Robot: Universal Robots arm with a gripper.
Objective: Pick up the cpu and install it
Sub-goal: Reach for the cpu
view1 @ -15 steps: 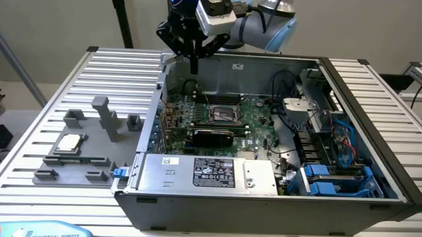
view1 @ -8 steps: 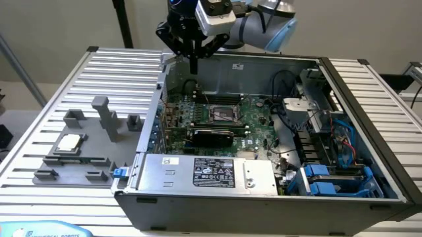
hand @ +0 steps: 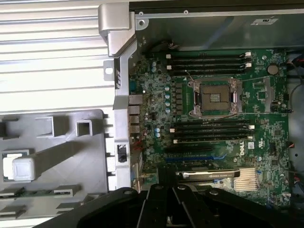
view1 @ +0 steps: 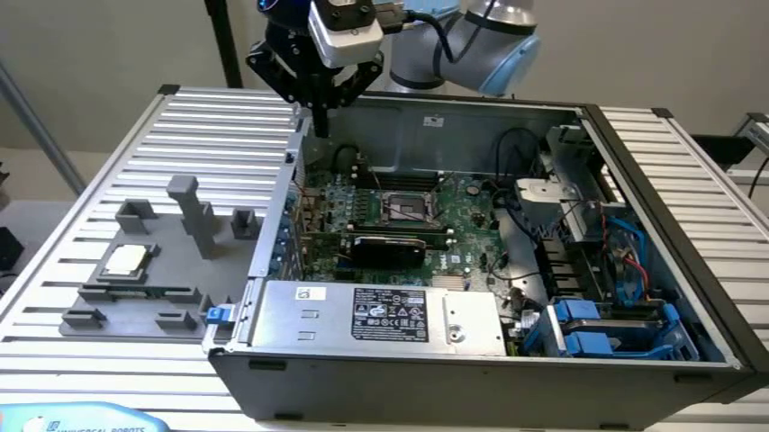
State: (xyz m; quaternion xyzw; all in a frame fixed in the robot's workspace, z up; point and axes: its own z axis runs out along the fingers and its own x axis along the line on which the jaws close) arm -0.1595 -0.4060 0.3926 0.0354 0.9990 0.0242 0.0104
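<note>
**Gripper above the case's far left corner, chip on the fixture**

Exterior view: your gripper hangs over the far left corner of the open computer case, on the exterior view's left side of it, and carries nothing. From this angle you can tell that it is pressed together. The arm behind it is cut off at the top of the picture. The cpu lies flat on the grey fixture, on the slatted table, well apart from the gripper and outside the case. A tall post stands just beside it. Inside the case, the socket sits near the middle of the motherboard, with nothing in it.

Wrist view: you look down on the motherboard and its socket, whose frame stands bare. The gripper shows as a dark, blurred mass. The fixture is cut off by the frame, and a pale block hides much of the pocket there.
</note>
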